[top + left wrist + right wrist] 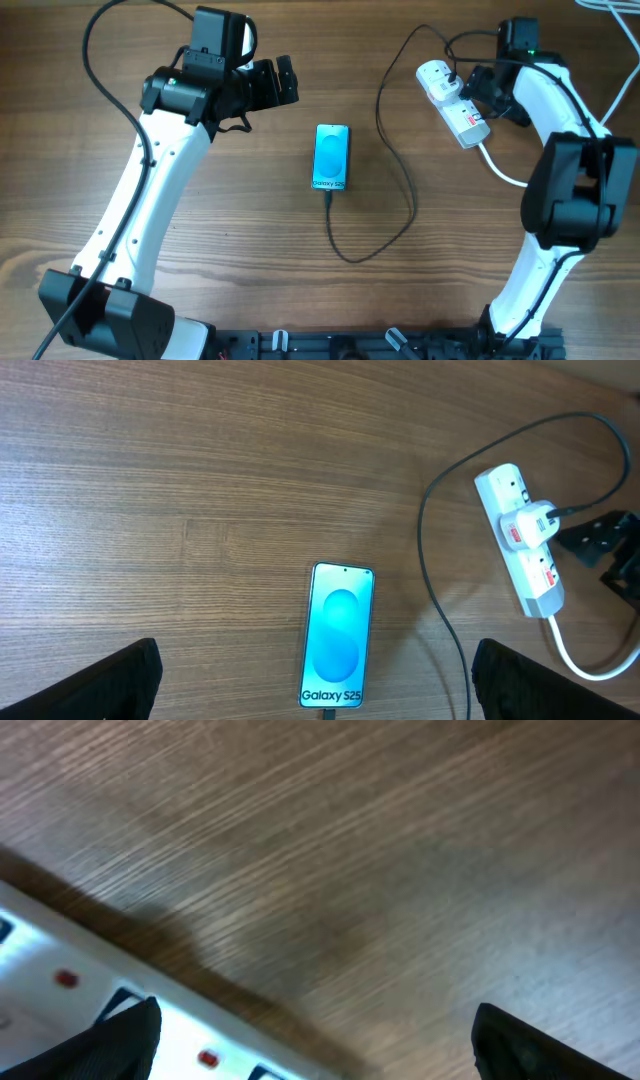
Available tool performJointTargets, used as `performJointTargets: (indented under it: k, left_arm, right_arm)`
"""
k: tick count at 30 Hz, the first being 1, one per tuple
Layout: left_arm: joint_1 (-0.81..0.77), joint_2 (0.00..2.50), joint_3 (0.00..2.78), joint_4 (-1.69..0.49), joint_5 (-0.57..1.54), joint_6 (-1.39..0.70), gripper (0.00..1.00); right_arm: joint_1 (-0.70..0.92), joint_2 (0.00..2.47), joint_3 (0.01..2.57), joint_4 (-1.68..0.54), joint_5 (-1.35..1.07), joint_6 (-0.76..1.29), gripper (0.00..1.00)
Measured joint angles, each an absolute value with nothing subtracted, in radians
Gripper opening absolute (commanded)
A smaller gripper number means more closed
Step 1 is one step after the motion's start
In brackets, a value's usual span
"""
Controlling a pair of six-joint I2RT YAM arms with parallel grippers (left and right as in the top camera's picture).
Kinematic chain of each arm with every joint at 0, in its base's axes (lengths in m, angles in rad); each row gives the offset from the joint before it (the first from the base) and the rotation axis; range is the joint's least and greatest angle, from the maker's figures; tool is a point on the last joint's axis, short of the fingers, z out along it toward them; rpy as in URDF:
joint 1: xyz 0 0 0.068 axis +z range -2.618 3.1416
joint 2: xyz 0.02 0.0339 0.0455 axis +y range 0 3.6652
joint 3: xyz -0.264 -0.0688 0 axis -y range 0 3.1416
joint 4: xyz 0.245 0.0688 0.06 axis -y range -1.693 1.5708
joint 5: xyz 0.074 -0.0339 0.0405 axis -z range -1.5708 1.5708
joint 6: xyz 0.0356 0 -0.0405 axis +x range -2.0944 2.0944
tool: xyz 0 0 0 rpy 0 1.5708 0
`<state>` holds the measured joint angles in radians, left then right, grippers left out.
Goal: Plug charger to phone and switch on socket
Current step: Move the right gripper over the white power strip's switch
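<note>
The phone lies flat in the middle of the table, cyan screen up, and also shows in the left wrist view. The thin black charger cable runs from the phone's near end, loops right and up to a plug on the white socket strip. The connector tip sits at the phone's port. My left gripper is open and empty, above and left of the phone. My right gripper is open and empty, right beside the socket strip, whose red switch marks show.
The socket's thick white cord curves off toward the right arm. In the left wrist view the strip carries a white plug block. Bare wooden table lies around the phone.
</note>
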<state>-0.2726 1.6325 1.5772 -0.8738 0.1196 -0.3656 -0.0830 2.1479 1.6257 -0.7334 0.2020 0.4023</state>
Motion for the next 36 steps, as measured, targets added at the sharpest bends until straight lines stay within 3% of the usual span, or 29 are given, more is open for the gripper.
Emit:
performJointTargets:
  k: [9,36]
  left_arm:
    - [-0.273,1.633,1.577,-0.874,0.120,-0.366,1.00]
    - [-0.273,1.633,1.577,-0.874,0.119,-0.366,1.00]
  right_arm:
    - [-0.109,2.149,1.626,-0.672,0.083,0.263,1.00]
    - [-0.178,2.194,1.626,-0.693,-0.126,0.229,1.00]
